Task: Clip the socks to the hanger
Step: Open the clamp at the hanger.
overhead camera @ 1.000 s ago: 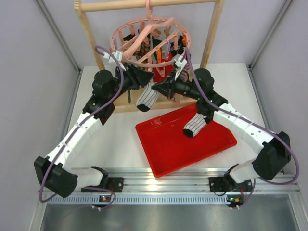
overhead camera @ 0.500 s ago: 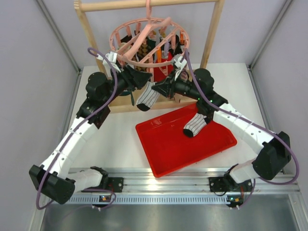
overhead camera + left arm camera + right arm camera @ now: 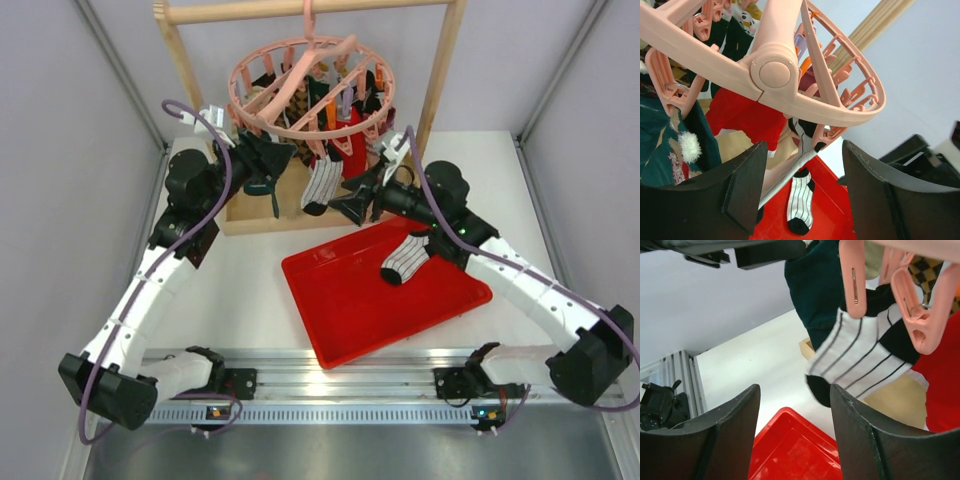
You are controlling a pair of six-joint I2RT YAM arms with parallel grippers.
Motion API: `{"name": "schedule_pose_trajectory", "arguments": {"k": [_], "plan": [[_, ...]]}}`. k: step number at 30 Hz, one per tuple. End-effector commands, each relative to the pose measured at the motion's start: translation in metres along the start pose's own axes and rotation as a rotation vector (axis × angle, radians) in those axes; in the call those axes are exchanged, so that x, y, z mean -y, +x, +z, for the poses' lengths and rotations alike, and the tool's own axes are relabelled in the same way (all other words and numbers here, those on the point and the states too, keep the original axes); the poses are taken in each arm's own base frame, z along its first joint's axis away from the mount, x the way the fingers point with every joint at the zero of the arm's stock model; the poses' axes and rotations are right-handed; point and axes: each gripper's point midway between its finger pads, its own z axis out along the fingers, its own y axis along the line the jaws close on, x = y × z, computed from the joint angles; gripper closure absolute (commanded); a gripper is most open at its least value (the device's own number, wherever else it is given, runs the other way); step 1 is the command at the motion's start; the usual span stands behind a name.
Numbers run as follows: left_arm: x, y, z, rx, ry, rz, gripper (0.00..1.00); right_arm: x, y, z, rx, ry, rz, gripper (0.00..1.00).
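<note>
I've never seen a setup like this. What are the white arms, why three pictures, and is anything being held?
These are two robot arms, a left arm and a right arm, bolted to a table, each ending in a two-finger gripper. The big picture looks down from above; the other two come from cameras on the wrists, so the black shapes there are each arm's own fingers. A round pink hanger hangs from a wooden rack. One striped sock hangs from its pegs; the second sock lies in a red tray. The left gripper and right gripper are both open, holding nothing.
</note>
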Motion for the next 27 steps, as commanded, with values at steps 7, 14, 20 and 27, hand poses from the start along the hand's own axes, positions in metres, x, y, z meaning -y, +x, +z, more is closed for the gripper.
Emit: {"name": "schedule_pose_trajectory", "arguments": {"k": [7, 14, 20, 27], "plan": [[0.002, -0.021, 0.004, 0.053, 0.013, 0.028, 0.34, 0.03, -0.043, -0.034, 0.155, 0.088, -0.073, 0.45], [0.0, -0.02, 0.006, 0.037, 0.021, 0.032, 0.34, 0.052, -0.055, -0.022, 0.18, 0.009, -0.177, 0.43], [-0.001, -0.017, 0.009, 0.024, 0.025, 0.023, 0.34, 0.045, -0.07, -0.002, 0.218, -0.082, -0.206, 0.34], [-0.001, -0.016, 0.01, 0.016, 0.03, 0.023, 0.34, 0.053, -0.076, 0.015, 0.246, -0.086, -0.223, 0.31]]}}
